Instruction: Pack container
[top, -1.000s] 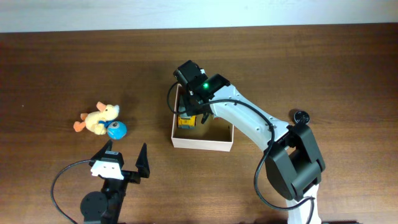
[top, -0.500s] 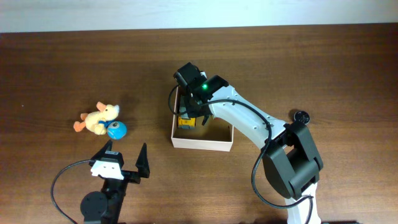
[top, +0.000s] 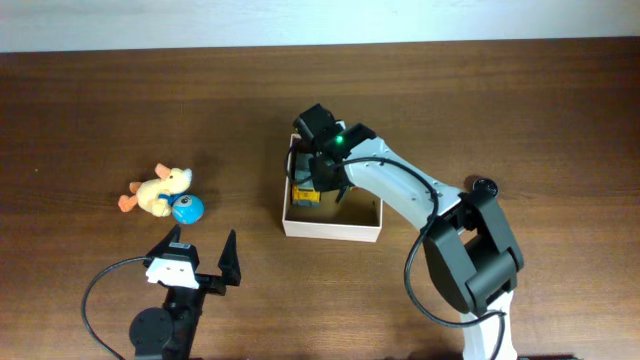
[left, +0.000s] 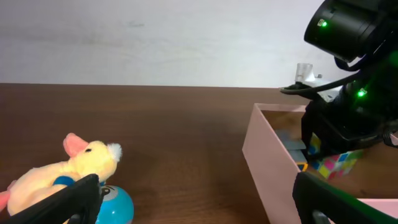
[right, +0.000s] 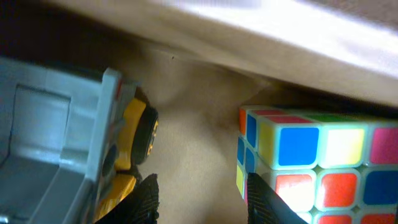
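Compared with a second before, the container (top: 331, 229) had slid a little to the right on the wooden table (top: 90, 110), and the right gripper (top: 320, 185) had shifted with it, reaching down inside the box near its left wall. The container sat about mid-table, well apart from the plush duck (top: 158, 190) and the blue ball (top: 187, 209) touching it on the left.

From the right wrist camera the right gripper (right: 202, 200) had its jaws apart with only bare tan cardboard between them, a grey-and-yellow toy truck (right: 62, 137) to one side and a Rubik's cube (right: 311, 162) to the other. I took this for the end of a placing step. To do it well, the arm would want to rise straight up with the jaws kept wide, so that neither finger snagged the truck or cube and the light box was not dragged along.

The left gripper (top: 203, 246) hung spread and empty near the table's front edge.

Overhead, the arm hid the cube completely and showed the yellow front and part of the grey body of the truck. The left wrist view gave the box's side wall (left: 273, 168) and the cube (left: 339, 165) resting low inside, with the duck (left: 68, 171) and ball (left: 115, 208) close in front.
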